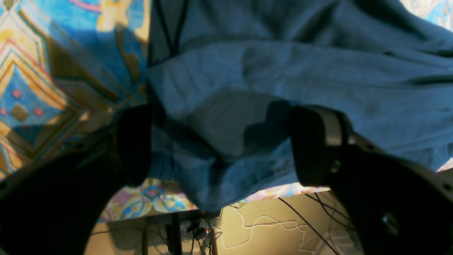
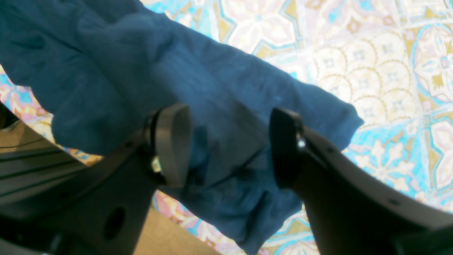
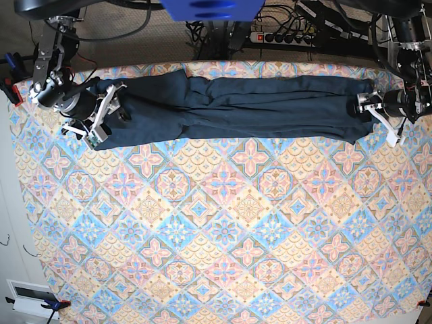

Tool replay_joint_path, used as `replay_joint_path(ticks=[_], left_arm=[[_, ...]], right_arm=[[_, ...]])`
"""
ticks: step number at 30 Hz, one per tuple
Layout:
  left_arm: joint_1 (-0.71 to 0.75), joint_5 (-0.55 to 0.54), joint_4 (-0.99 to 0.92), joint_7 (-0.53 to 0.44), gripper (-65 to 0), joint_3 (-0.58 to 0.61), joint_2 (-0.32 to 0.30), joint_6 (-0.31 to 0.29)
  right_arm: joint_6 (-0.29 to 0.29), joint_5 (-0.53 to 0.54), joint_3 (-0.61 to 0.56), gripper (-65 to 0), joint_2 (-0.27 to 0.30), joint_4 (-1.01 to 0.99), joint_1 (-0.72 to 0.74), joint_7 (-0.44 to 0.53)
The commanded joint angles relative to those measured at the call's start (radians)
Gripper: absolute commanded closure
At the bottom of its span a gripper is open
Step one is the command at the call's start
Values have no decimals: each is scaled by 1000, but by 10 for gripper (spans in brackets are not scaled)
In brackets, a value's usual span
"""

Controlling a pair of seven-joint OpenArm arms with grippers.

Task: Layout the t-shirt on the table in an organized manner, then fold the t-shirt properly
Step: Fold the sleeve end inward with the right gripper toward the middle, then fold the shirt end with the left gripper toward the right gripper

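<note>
We see the tiled-pattern table (image 3: 223,229), cables on the floor beyond; the t-shirt (image 3: 229,104) lies stretched along its far edge, each end between the released left gripper (image 1: 221,145) and right gripper (image 2: 230,145)

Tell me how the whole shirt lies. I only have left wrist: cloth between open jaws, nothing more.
Observer: In base view the shirt is one long narrow band along the table's top edge, running from arm to arm.
Operator: Flat?
Observer: No. It is bunched lengthwise, with folds running along the middle.
Operator: Is the right side gripping?
Observer: No. In right wrist view the right jaws stand open, astride the shirt's end.
</note>
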Motion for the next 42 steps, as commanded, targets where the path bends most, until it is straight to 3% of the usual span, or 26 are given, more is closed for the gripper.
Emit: replay_joint_path(ticks=[1, 4, 11, 17, 25, 33, 39, 42], left_arm=[[-7, -12, 12, -3, -590, -9, -8, -3], [-7, -12, 12, 0, -589, -3, 18, -3], [-5, -18, 14, -3, -589, 31, 10, -1], [-5, -16, 17, -2, -590, -67, -31, -1], [-7, -9, 11, -9, -590, -68, -43, 5], [-31, 186, 11, -3, -590, -68, 64, -1], [-33, 151, 14, 38, -587, -68, 98, -13], [-33, 38, 18, 64, -520, -68, 92, -76]], right_arm=[[3, 13, 6, -344, 12, 16, 9, 18], [3, 13, 6, -344, 12, 17, 9, 18], [3, 13, 2, -301, 12, 17, 9, 18], [3, 13, -1, -299, 12, 17, 9, 18], [3, 15, -1, -300, 12, 17, 9, 16], [3, 15, 0, -300, 12, 21, 9, 16], [3, 15, 0, -300, 12, 22, 9, 16], [3, 15, 2, -300, 12, 22, 9, 16]])
